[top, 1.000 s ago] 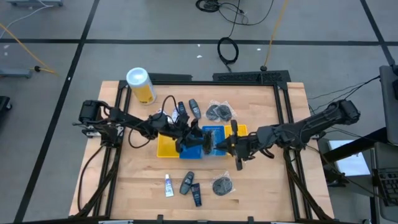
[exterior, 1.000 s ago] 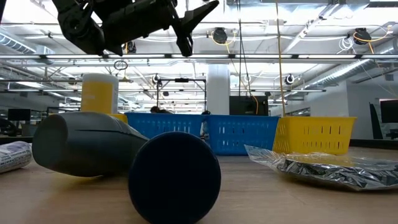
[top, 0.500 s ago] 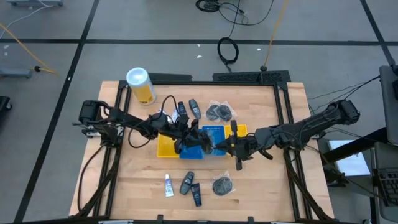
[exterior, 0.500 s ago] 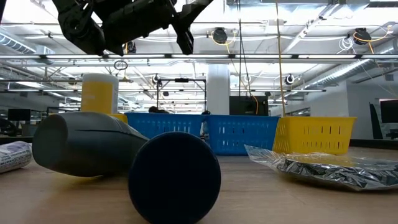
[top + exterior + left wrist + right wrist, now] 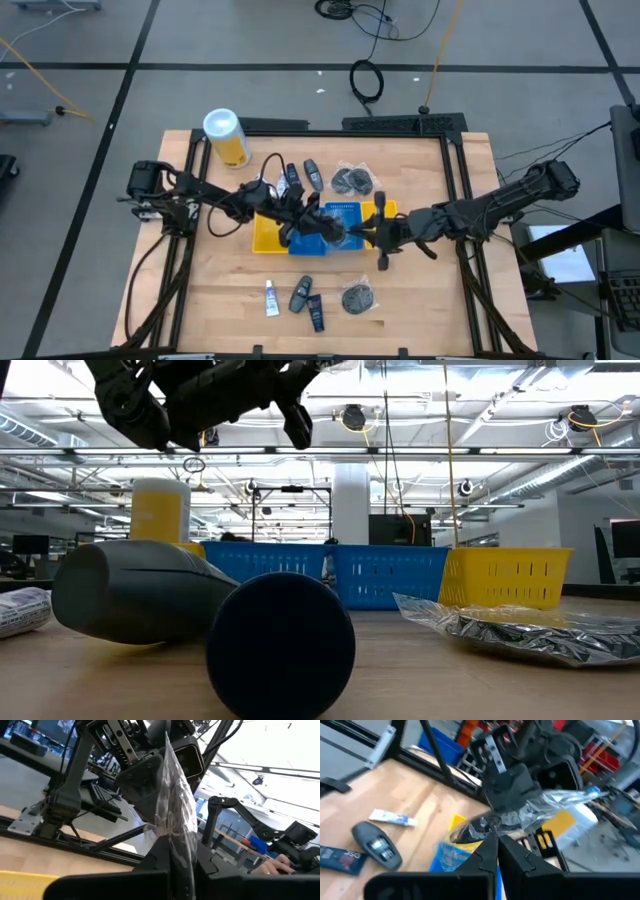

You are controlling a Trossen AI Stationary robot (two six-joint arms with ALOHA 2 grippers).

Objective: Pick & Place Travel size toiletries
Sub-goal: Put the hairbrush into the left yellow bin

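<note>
1. Sorting is looking only partly done. Along the far side of the worktop [image 5: 430, 290] two dark bottles [image 5: 302, 174] and two clear packets [image 5: 352, 179] are lying loose, near the yellow canister [image 5: 227, 136]. Along the near side a white tube [image 5: 270, 297], a grey oval piece [image 5: 300, 293], a dark mini bottle [image 5: 316, 313] and another packet [image 5: 358, 298] are also waiting. What already sits in the yellow bin [image 5: 266, 236] and blue bin [image 5: 341, 212] cannot be told; the arms are covering them.
2. A crinkled packet [image 5: 175, 815] is hanging in the air over the bins, between the two arms.
3. Left end effector [image 5: 332, 230]: reaching in from the left over the bins, fingers closing tight onto one edge of this packet.
4. Right end effector [image 5: 365, 231]: reaching in from the right, pinching the opposite edge, fingers [image 5: 512, 854] nearly together.
5. Judgement: a hand-over is taking place; one side must let go before placing.
</note>
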